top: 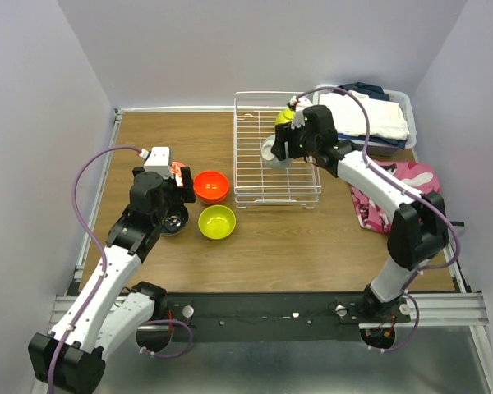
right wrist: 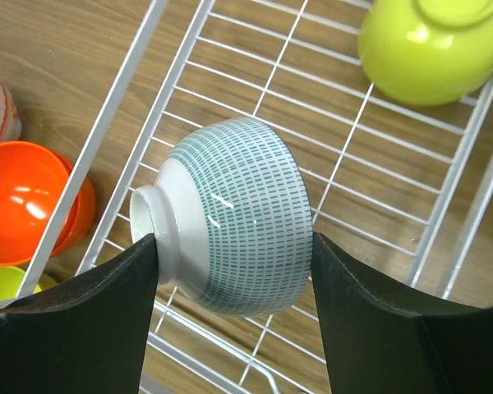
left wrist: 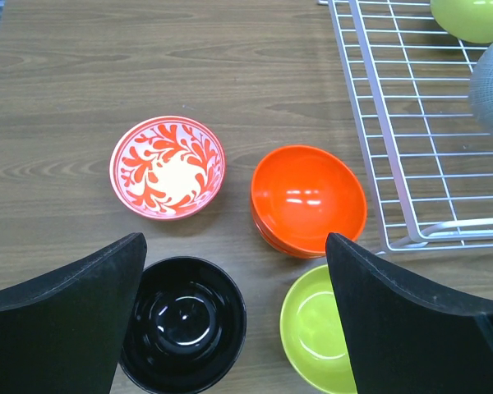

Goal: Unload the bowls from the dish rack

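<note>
The right gripper (right wrist: pixel 234 243) stood partly closed, pinching a pale glossy round bowl with teal dashes (right wrist: pixel 238 205) between its two black fingers. The bowl was tipped on its side, its white foot ring against one finger. It was over the white wire-grid dish rack (top: pixel 275 196); whether it touched the wires could not be told. A lime-green glossy bowl (right wrist: pixel 427 49) lay in the rack, foot ring showing.

The left gripper (left wrist: pixel 236 246) was spread wide and held nothing. It hung above the wood-grain table (left wrist: pixel 66 82). Below it stood two stacked orange bowls (left wrist: pixel 308 197), a white-and-red patterned bowl (left wrist: pixel 168 167), a bowl with a glossy dark inside (left wrist: pixel 185 320) and a second lime-green bowl (left wrist: pixel 316 328), all upright beside the rack.
</note>
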